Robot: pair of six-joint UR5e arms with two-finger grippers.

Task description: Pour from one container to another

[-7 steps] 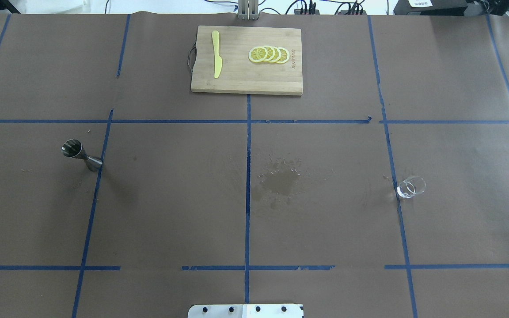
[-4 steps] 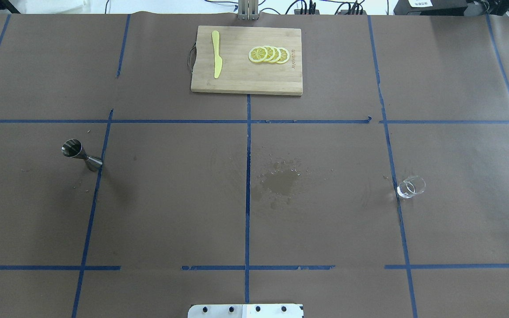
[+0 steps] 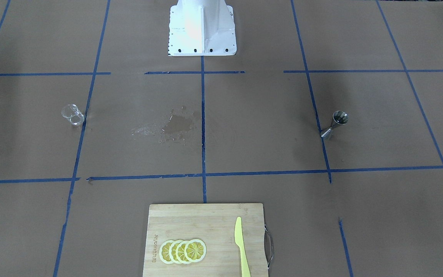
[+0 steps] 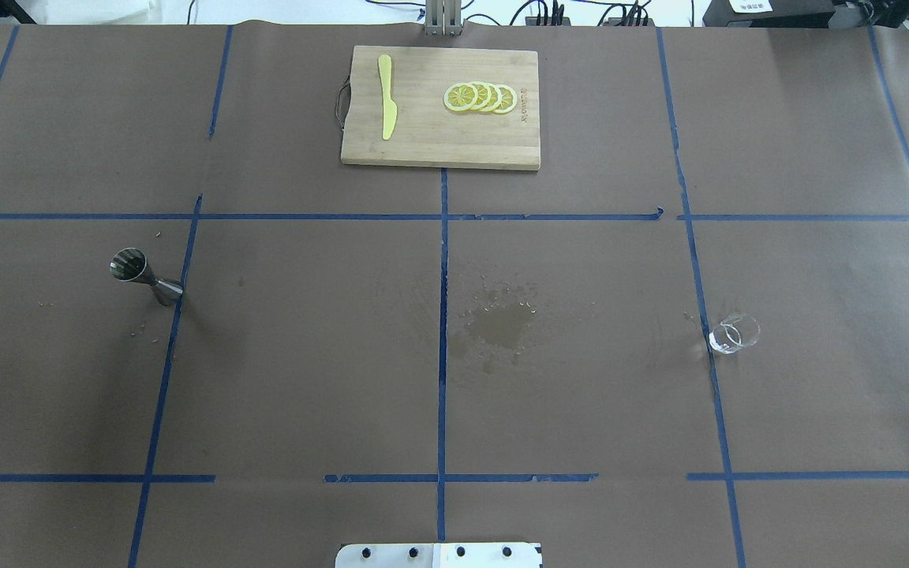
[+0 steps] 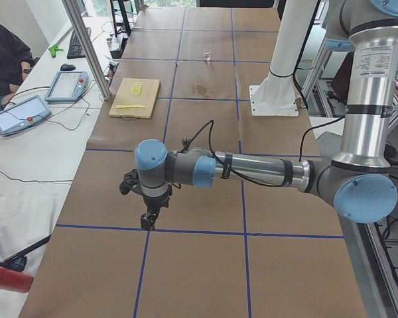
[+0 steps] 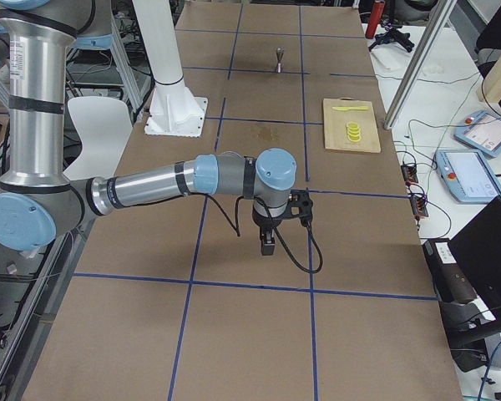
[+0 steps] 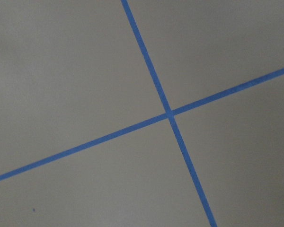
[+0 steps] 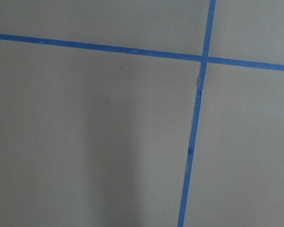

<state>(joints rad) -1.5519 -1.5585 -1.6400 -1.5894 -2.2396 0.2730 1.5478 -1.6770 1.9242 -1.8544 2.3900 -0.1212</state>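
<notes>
Both the left claw [image 5: 146, 221] and right claw [image 6: 267, 246] point down over the table [image 5: 199, 278] (how wide, cannot tell).

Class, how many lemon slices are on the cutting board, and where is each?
4 lemon slices, in one overlapping row on the cutting board, apart from the yellow knife. The slice nearest the knife lies on top, whole; the other three are partly covered. More could hide beneath.

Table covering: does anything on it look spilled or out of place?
Yes. A dark wet patch with scattered droplets lies near the middle of the brown paper, between the jigger and the small glass, touching neither. It looks like spilled liquid.
</notes>
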